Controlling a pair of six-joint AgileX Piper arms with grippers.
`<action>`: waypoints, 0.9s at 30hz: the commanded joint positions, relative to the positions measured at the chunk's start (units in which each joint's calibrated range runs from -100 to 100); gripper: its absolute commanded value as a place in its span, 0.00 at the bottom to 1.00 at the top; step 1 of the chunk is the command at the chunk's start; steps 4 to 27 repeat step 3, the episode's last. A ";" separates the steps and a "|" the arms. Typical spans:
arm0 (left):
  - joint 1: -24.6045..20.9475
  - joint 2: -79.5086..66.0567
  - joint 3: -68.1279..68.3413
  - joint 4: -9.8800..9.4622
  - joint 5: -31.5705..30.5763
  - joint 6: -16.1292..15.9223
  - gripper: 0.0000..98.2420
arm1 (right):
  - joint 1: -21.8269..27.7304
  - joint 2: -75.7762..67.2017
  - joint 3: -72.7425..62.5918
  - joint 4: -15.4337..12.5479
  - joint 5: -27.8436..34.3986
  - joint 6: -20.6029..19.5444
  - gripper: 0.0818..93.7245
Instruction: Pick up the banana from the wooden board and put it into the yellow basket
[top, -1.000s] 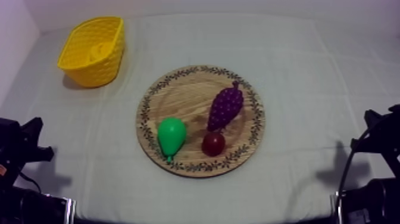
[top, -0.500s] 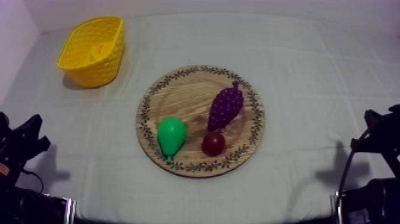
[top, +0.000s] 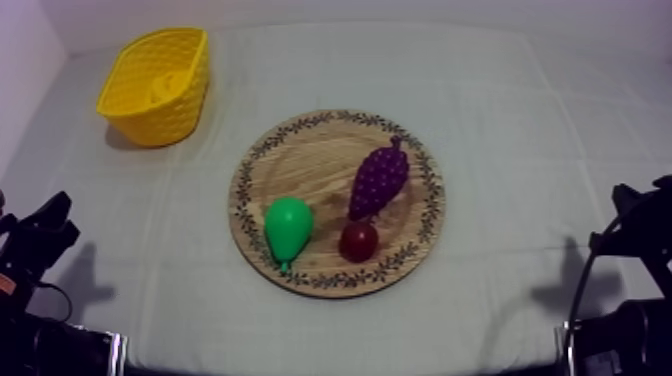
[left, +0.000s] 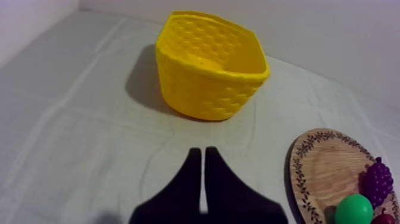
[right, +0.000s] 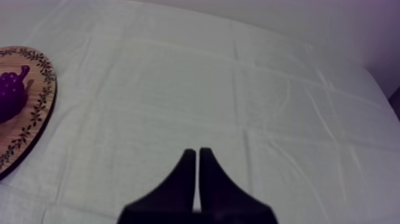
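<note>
The board (top: 300, 150) holds pear (top: 288, 228), grapes (top: 378, 182) and small red fruit (top: 358, 241).

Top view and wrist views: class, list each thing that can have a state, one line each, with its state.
yellow basket: upright on the cloth, opening up.
wooden board: flat on the cloth, bearing three fruits.
pear: lying on the board.
grapes: lying on the board.
small red fruit: resting on the board.
left gripper: fingers shut on nothing.
right gripper: fingers shut on nothing.

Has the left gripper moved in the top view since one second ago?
Yes. The left gripper drew slightly back toward the left edge, away from the board.
</note>
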 joint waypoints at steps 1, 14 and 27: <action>0.02 -0.03 -0.01 -0.01 -0.04 -0.01 0.00 | -0.01 -0.02 0.02 0.01 0.01 0.00 0.00; 0.02 -0.03 -0.01 -0.01 -0.04 -0.02 0.00 | -0.01 -0.02 0.02 0.01 0.01 0.00 0.00; 0.02 -0.03 -0.01 -0.01 -0.04 -0.02 0.00 | -0.01 -0.02 0.02 0.01 0.01 0.00 0.00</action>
